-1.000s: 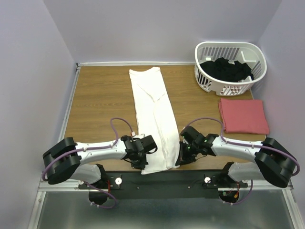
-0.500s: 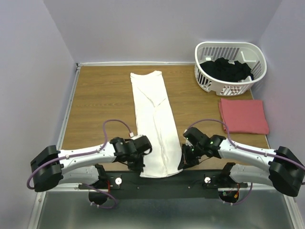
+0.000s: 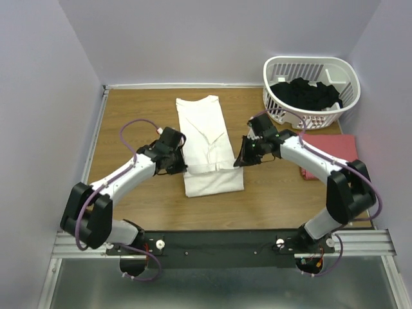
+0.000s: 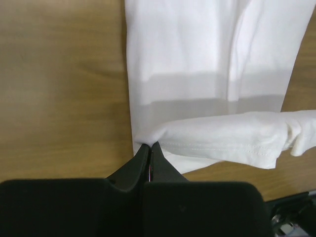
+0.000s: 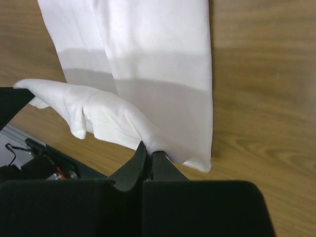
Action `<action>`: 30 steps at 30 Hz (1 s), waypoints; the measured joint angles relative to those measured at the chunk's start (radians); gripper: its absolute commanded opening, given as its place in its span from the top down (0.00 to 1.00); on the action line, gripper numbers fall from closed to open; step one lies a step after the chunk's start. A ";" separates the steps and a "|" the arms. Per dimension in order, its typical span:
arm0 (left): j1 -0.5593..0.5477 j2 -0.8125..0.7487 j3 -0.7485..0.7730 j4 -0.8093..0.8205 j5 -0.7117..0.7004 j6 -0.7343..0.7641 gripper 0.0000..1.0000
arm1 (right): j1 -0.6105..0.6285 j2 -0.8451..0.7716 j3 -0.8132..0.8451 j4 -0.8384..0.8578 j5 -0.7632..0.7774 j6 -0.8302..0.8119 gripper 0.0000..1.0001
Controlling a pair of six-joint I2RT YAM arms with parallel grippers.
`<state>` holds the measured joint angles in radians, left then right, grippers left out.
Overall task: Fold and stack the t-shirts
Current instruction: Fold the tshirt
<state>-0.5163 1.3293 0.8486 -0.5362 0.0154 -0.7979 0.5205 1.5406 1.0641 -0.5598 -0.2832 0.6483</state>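
Wood surface: white t-shirt near hem just carried over itself; left fingers and right fingers pinch its corners, half-fold underway.

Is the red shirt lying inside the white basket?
No, the red shirt lies folded on the table beside the basket, which holds dark clothes.

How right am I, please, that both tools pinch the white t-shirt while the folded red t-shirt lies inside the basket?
One slip: the top external view shows the red t-shirt folded on the table beside the basket, not inside it. The left tool and right tool do pinch the white t-shirt.
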 measured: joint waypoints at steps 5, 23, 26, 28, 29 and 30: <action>0.096 0.126 0.107 0.099 -0.006 0.113 1.00 | -0.028 0.154 0.159 0.005 0.010 -0.100 1.00; 0.168 0.404 0.259 0.215 -0.031 0.211 1.00 | -0.071 0.445 0.414 0.006 0.040 -0.254 1.00; 0.168 0.412 0.259 0.224 -0.031 0.210 0.93 | -0.071 0.474 0.414 0.014 0.053 -0.257 0.90; 0.168 0.422 0.259 0.230 -0.032 0.206 0.77 | -0.071 0.486 0.414 0.021 0.063 -0.260 0.78; 0.168 0.425 0.259 0.232 -0.033 0.204 0.71 | -0.071 0.490 0.415 0.024 0.065 -0.262 0.73; 0.168 0.427 0.257 0.235 -0.039 0.199 0.67 | -0.071 0.493 0.415 0.026 0.069 -0.263 0.67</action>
<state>-0.3481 1.7565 1.1061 -0.3016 -0.0231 -0.5987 0.4500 2.0335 1.4792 -0.5335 -0.2142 0.3851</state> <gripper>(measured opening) 0.213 0.198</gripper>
